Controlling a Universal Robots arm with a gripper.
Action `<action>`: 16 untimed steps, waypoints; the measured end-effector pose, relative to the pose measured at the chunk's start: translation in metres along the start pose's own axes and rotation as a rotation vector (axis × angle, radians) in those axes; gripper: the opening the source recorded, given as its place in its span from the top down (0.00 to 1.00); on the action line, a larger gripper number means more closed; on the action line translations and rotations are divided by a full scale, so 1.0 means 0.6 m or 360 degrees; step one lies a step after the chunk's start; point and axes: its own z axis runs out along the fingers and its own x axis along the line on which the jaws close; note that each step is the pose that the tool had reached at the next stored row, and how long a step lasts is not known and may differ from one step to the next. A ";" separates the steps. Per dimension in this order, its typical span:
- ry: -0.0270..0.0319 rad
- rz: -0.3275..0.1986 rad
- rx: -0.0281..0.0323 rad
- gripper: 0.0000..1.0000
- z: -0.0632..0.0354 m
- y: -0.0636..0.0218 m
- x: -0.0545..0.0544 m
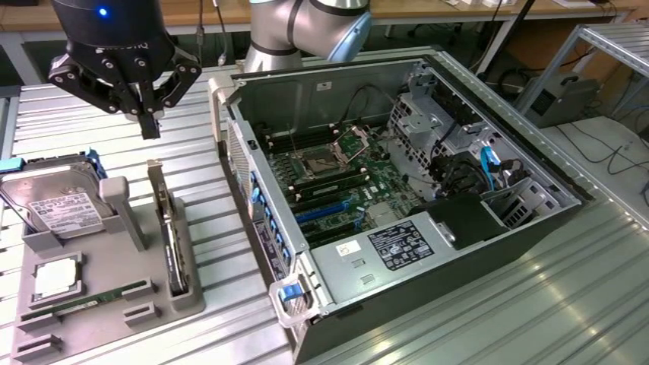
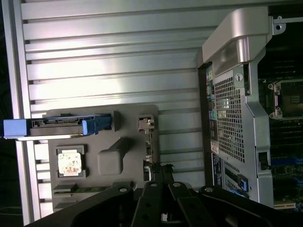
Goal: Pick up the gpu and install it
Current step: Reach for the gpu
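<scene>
Black gripper [image 1: 150, 125], fingers pinched shut and empty, hangs above the thin gpu [image 1: 167, 228]. It stands edgewise in a matte grey tray [image 1: 188, 304].

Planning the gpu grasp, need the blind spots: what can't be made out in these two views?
- gpu fan side: exterior view, card stands edge-on in the grey holder.
- One end of the gpu: wrist view, covered by the gripper.
- Hard drive label text: exterior view, too small.
- Arm: exterior view, cut off by the top edge.
</scene>
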 end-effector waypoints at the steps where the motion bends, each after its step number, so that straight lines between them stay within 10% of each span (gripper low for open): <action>1: 0.00000 0.0000 0.00000 0.89 0.000 0.000 0.000; 16: 0.00001 0.0000 0.00001 0.89 -0.001 -0.022 0.005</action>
